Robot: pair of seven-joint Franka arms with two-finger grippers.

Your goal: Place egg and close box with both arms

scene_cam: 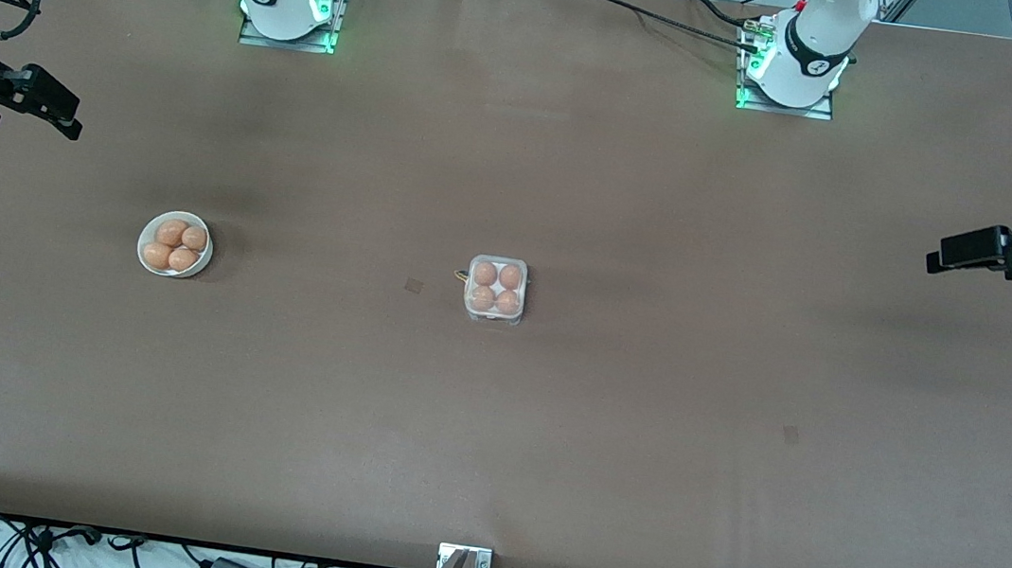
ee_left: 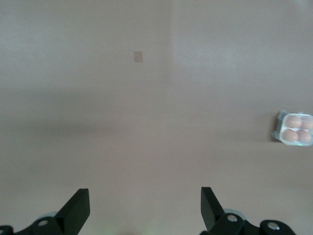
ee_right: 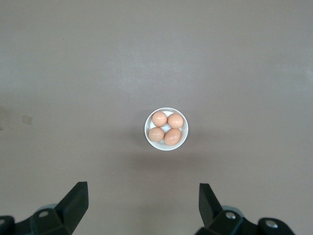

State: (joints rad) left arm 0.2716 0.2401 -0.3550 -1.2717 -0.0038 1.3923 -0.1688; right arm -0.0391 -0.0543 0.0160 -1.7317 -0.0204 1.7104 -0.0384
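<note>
Front view: box [scene_cam: 496, 290] mid-table, lid shut, 4 eggs inside; bowl [scene_cam: 175, 244] w/ 4 eggs toward right arm's end. Both arms wait high at table ends. Left wrist view: left gripper [ee_left: 145, 205] fingers spread, nothing held, over bare table [ee_left: 146, 122]. Right wrist view: right gripper [ee_right: 143, 201] fingers apart, nothing held, over table near bowl.

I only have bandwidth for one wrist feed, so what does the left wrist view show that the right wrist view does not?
Only the left wrist view shows the box, its four cells filled with eggs, ahead and to the right of the open fingers of the left pincer. Only the right wrist view shows the white bowl holding four eggs, ahead of the open right pincer. Both show bare brown table, and each pincer holds nothing.
</note>
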